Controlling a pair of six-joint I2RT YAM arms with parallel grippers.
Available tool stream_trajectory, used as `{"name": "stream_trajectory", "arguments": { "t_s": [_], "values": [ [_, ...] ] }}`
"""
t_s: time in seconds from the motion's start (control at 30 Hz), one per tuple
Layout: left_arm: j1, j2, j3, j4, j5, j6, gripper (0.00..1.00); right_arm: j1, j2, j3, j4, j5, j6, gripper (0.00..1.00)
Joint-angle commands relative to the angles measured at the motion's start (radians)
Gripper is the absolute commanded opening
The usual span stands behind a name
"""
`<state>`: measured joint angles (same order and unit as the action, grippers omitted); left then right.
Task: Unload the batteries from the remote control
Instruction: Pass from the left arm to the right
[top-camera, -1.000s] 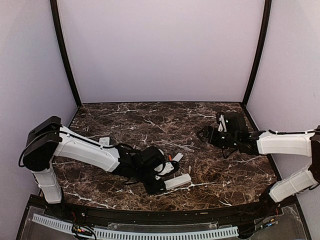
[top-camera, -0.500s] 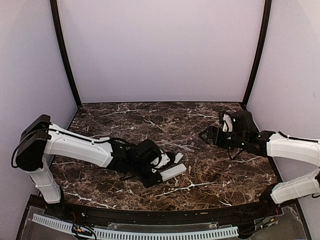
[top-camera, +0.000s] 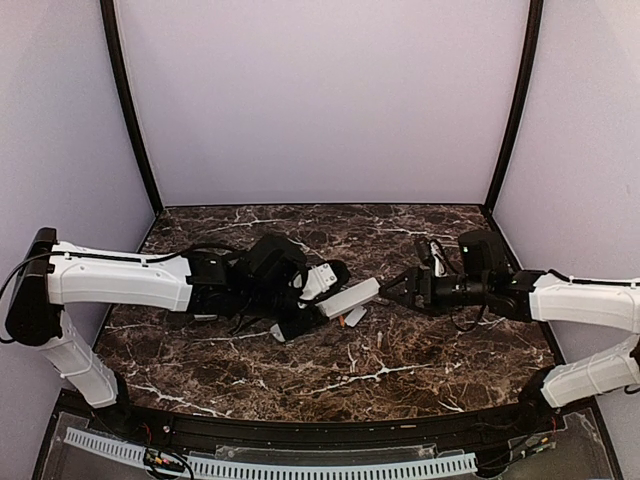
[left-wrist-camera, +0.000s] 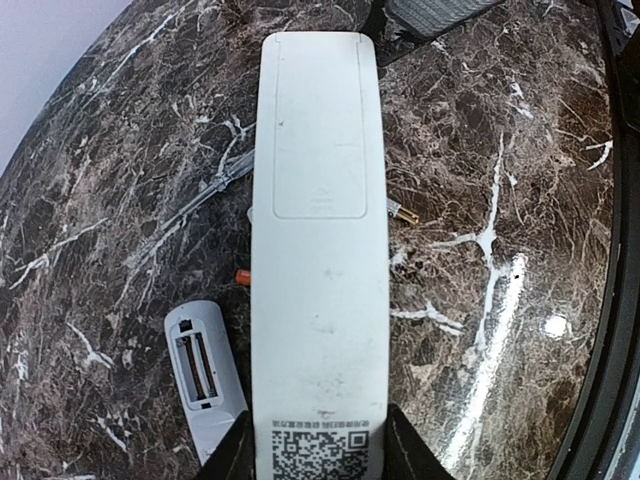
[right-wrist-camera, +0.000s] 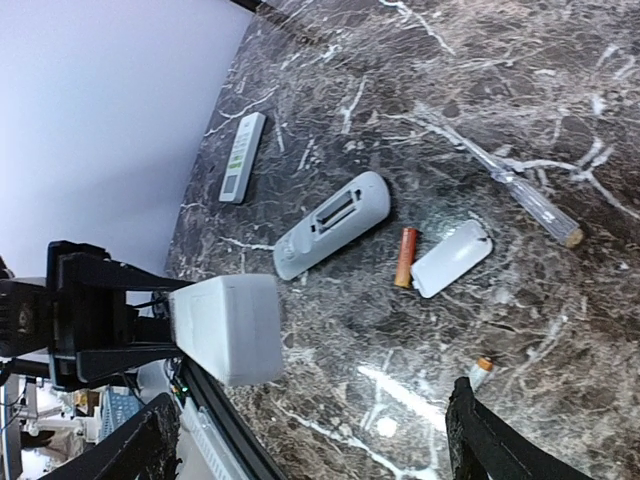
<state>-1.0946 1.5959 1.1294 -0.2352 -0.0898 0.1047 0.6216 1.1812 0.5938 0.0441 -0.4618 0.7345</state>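
left fingers (left-wrist-camera: 238, 455) clamped on remote (left-wrist-camera: 318, 250) — cover (left-wrist-camera: 318, 130) on | right fingers (right-wrist-camera: 140, 450) apart | battery (right-wrist-camera: 405, 257) loose

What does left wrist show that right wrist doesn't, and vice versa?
Left wrist only: the held remote's back, its battery cover closed, and a QR label. Right wrist only: a slim remote by the wall and a loose white cover plate. Both: the held remote, the opened grey remote, the screwdriver, an orange battery.
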Motion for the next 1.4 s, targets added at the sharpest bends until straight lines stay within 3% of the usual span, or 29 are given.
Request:
{"name": "stream_trajectory", "arguments": {
  "t_s": [0.0,0.27,0.57,0.67,0.87,1.0,1.07,1.13,1.17,1.23,1.37],
  "values": [
    [0.006,-0.049,-0.020,0.052,-0.019,0.088,0.16,0.031,0.013,-0.009,0.158,-0.085,0.101,0.89],
    [0.007,-0.089,-0.042,0.090,0.051,0.066,0.16,0.040,0.045,-0.036,0.279,-0.092,0.219,0.77],
    [-0.008,-0.096,-0.030,0.066,0.081,0.070,0.16,0.043,0.123,0.024,0.336,-0.136,0.252,0.53],
    [-0.011,-0.098,-0.026,0.061,0.080,0.068,0.16,0.045,0.133,0.032,0.361,-0.153,0.266,0.45],
    [-0.011,-0.101,-0.013,0.050,0.077,0.059,0.16,0.048,0.127,0.023,0.411,-0.169,0.310,0.16],
    [-0.012,-0.101,-0.002,0.043,0.075,0.047,0.16,0.049,0.099,0.006,0.423,-0.156,0.332,0.04],
    [-0.011,-0.104,0.005,0.044,0.082,0.036,0.25,0.050,0.080,-0.004,0.420,-0.144,0.336,0.01],
    [-0.010,-0.106,0.011,0.042,0.086,0.018,0.44,0.050,0.059,-0.009,0.402,-0.118,0.328,0.00],
    [-0.010,-0.107,0.014,0.043,0.102,0.003,0.59,0.049,0.049,-0.011,0.388,-0.103,0.321,0.00],
    [-0.008,-0.109,0.023,0.041,0.138,-0.019,0.75,0.048,0.024,-0.009,0.359,-0.068,0.305,0.00],
    [0.020,-0.124,0.049,0.028,0.238,-0.086,0.87,0.046,-0.025,-0.012,0.327,0.009,0.277,0.00]
  ]
}}
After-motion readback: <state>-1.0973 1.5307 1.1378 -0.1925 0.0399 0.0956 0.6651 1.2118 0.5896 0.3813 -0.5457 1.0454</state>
